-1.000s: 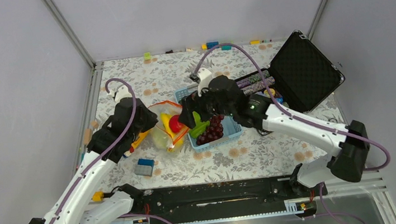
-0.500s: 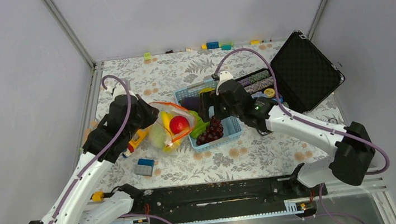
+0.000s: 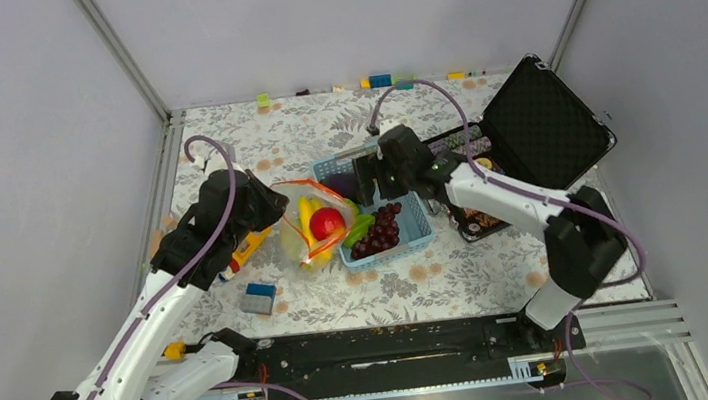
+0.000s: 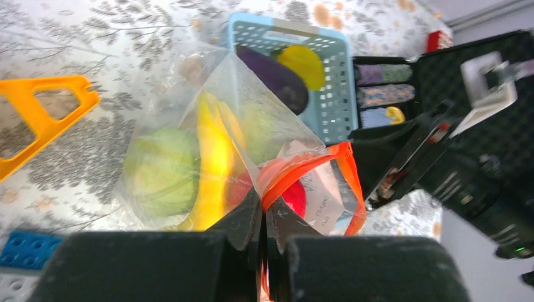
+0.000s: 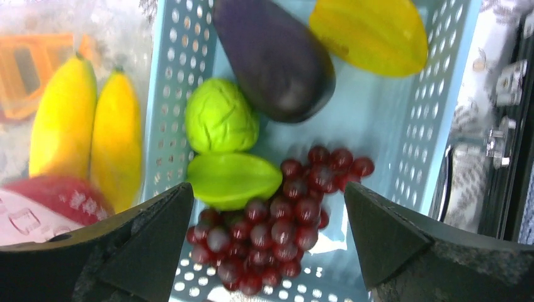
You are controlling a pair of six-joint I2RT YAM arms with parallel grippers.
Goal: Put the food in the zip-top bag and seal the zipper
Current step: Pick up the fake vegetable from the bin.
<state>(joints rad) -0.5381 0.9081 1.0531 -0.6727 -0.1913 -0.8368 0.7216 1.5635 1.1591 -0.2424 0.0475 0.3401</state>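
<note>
Zip-top bag (image 4: 189, 126) label (image 4: 321, 204) print unreadable; left pincer (image 4: 263, 214) clamps zipper (image 4: 296, 168); right pincer (image 5: 264, 195) spread, empty, above basket (image 5: 441, 94).

My left arm (image 3: 147, 319): rises from near-left corner of table (image 3: 460, 278), elbow bent, forearm angled toward middle, wrist pitched down. My left gripper (image 4: 263, 217): fingers pressed tight together, pinching zipper (image 4: 343, 151). My right arm (image 3: 506, 198): base at near-right corner, elbow folded sharply, forearm reaching left toward middle, wrist pointing down. My right gripper (image 5: 267, 192): jaws spread wide, holding nothing, hovering.
</note>
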